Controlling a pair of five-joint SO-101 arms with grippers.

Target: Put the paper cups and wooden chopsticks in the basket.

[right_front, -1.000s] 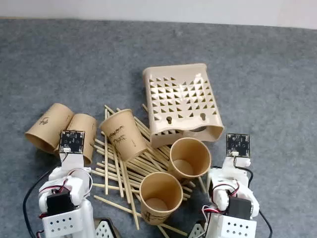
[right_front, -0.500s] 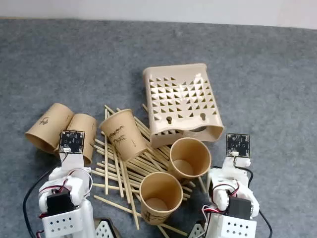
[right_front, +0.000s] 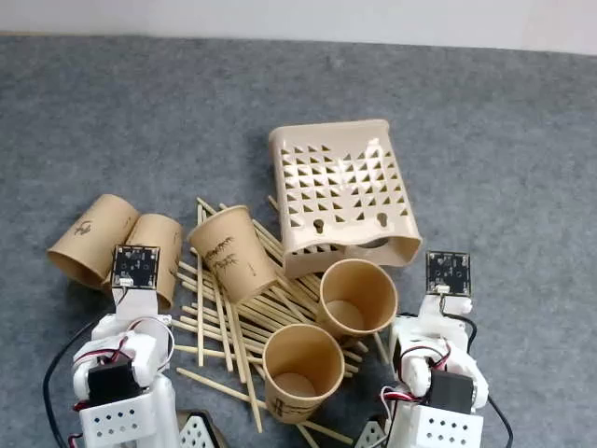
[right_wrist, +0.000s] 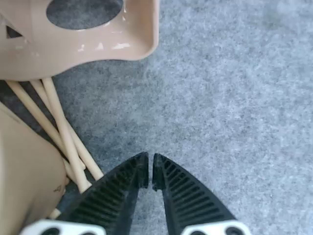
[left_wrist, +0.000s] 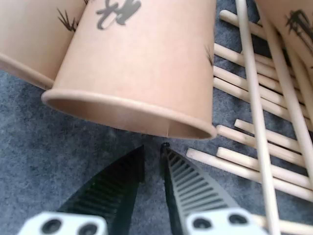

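A beige perforated basket [right_front: 343, 191] lies on its side at the centre of the grey carpet. Several wooden chopsticks [right_front: 229, 313] are strewn in front of it. Two paper cups [right_front: 357, 297] [right_front: 300, 371] stand upright among them, a third cup [right_front: 233, 252] lies tipped on the sticks, and two more cups [right_front: 119, 245] lie on their sides at the left. My left gripper [left_wrist: 152, 152] is shut just short of the rim of a lying cup [left_wrist: 142, 73]. My right gripper [right_wrist: 147, 169] is shut above bare carpet, near the basket's rim [right_wrist: 98, 44] and a few chopsticks [right_wrist: 61, 132].
Both arm bases sit at the near edge, the left arm [right_front: 126, 373] and the right arm [right_front: 438, 373]. Open carpet stretches to the right of the basket and across the far side up to a pale wall.
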